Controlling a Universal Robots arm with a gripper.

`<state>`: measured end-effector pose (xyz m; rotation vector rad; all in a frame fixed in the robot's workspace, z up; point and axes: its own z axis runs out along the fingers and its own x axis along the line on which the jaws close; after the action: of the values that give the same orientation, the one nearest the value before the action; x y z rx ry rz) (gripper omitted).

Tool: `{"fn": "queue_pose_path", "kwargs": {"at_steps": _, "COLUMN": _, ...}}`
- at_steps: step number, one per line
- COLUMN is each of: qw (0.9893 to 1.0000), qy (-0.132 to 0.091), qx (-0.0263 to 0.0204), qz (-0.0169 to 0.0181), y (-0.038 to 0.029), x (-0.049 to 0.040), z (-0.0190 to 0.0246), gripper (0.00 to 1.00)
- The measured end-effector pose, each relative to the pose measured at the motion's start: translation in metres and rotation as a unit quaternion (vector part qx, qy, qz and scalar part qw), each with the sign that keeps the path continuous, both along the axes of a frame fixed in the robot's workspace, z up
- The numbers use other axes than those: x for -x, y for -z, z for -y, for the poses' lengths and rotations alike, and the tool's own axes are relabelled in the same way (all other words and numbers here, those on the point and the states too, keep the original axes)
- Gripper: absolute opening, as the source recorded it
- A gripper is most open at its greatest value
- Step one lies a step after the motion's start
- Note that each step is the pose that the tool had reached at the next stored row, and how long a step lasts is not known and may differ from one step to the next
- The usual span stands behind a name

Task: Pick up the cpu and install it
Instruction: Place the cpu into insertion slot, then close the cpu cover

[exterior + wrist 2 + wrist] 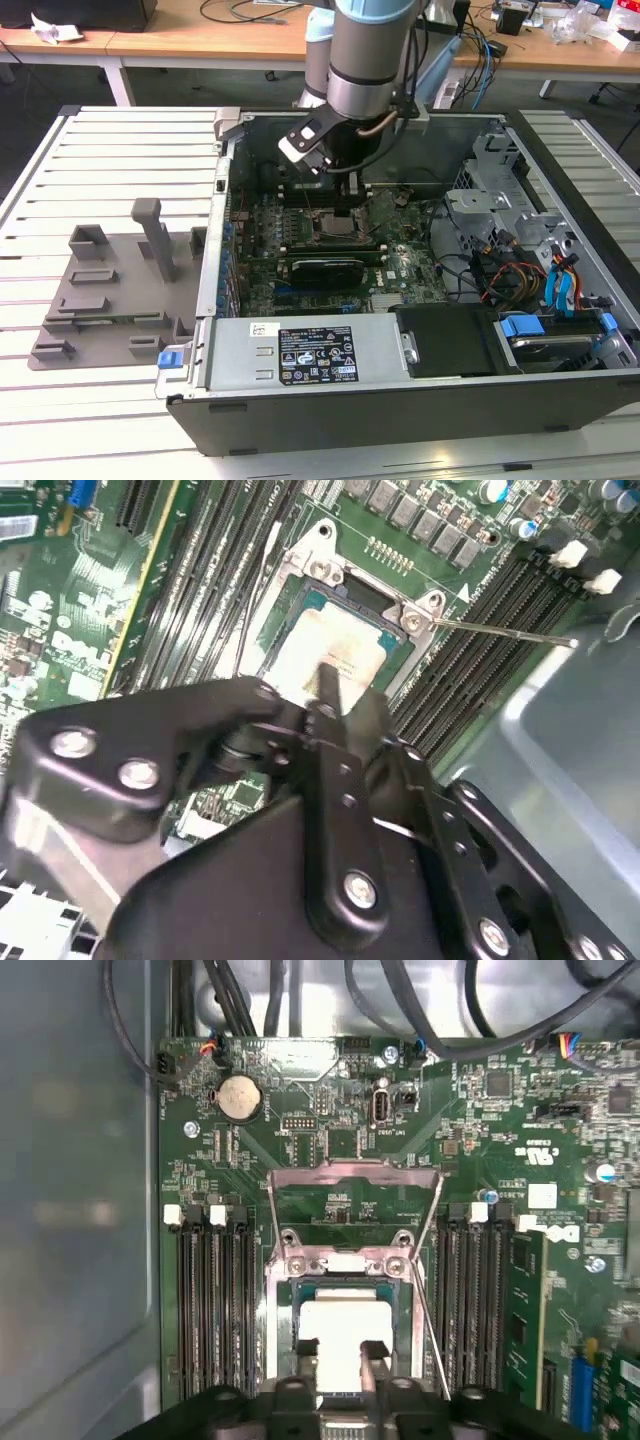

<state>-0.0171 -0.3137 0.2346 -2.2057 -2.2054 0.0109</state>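
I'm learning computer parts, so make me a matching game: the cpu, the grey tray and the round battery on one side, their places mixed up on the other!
1. cpu
2. fixture tray
3. coin battery

A. outside the case, on the slatted table
B. at the open socket
C. on the green board, near the black cables

Pairs: 1-B, 2-A, 3-C.
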Motion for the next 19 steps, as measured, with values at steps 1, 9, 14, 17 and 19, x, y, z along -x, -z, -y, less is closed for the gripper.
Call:
{"fn": "queue_pose_path", "kwargs": {"at_steps": 1, "qw": 1.0, "qy": 0.0, "qx": 0.0024, "qz": 0.0, "y": -0.0044, "x": 0.0001, "z": 0.0, "gripper": 0.17}}
{"fn": "queue_pose_path", "kwargs": {"at_steps": 9, "qw": 1.0, "qy": -0.001, "qx": 0.006, "qz": 0.0, "y": -0.0429, "x": 0.0003, "z": 0.0, "gripper": 0.11}}
{"fn": "queue_pose_path", "kwargs": {"at_steps": 14, "qw": 1.0, "qy": -0.002, "qx": 0.0059, "qz": 0.0, "y": -0.0517, "x": 0.0003, "z": 0.0, "gripper": 0.11}}
{"fn": "queue_pose_path", "kwargs": {"at_steps": 17, "qw": 1.0, "qy": -0.002, "qx": 0.0059, "qz": 0.0, "y": -0.0519, "x": 0.0003, "z": 0.0, "gripper": 0.11}}
{"fn": "queue_pose_path", "kwargs": {"at_steps": 19, "qw": 1.0, "qy": -0.002, "qx": 0.006, "qz": 0.0, "y": -0.052, "x": -0.0017, "z": 0.0, "gripper": 0.11}}
